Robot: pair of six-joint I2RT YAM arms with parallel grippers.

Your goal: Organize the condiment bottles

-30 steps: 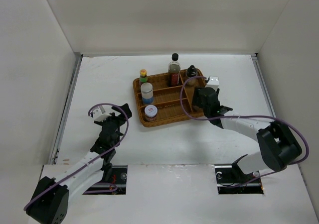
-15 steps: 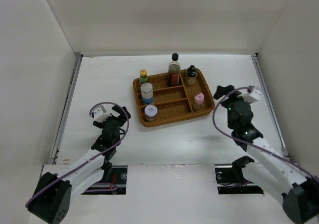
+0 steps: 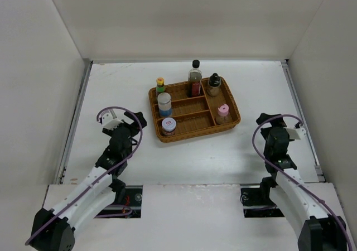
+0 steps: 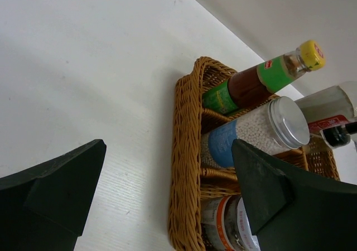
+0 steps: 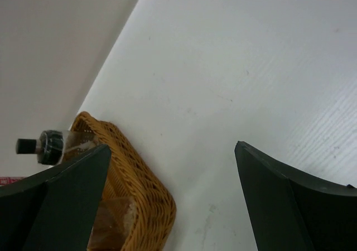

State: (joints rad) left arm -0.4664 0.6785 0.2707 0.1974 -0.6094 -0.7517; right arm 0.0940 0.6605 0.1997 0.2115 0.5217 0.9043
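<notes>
All six condiment bottles stand in the brown wicker tray (image 3: pixel 231 107). The yellow-capped bottle (image 3: pixel 160 85), silver-lid jar (image 3: pixel 164 103) and lilac-capped shaker (image 3: pixel 168 126) line the left side. The tall dark-sauce bottle (image 3: pixel 194 77) and black-capped shaker (image 3: pixel 214 84) stand at the back, the pink-capped shaker (image 3: pixel 223 112) at the right. My left gripper (image 3: pixel 134 123) is open and empty, left of the tray. Its wrist view shows the yellow-capped bottle (image 4: pixel 262 77), the jar (image 4: pixel 262 133) and the tray rim (image 4: pixel 187 167). My right gripper (image 3: pixel 266 119) is open and empty, right of the tray.
White walls enclose the table on three sides. The right wrist view shows the tray's corner (image 5: pixel 142 181), a black-capped bottle (image 5: pixel 47 143) and bare white table between the fingers (image 5: pixel 290 195). Purple cables loop over both arms.
My right gripper has drawn back from the tray's right compartment toward the near right, leaving the pink-capped shaker standing there. My left arm has shifted slightly.
</notes>
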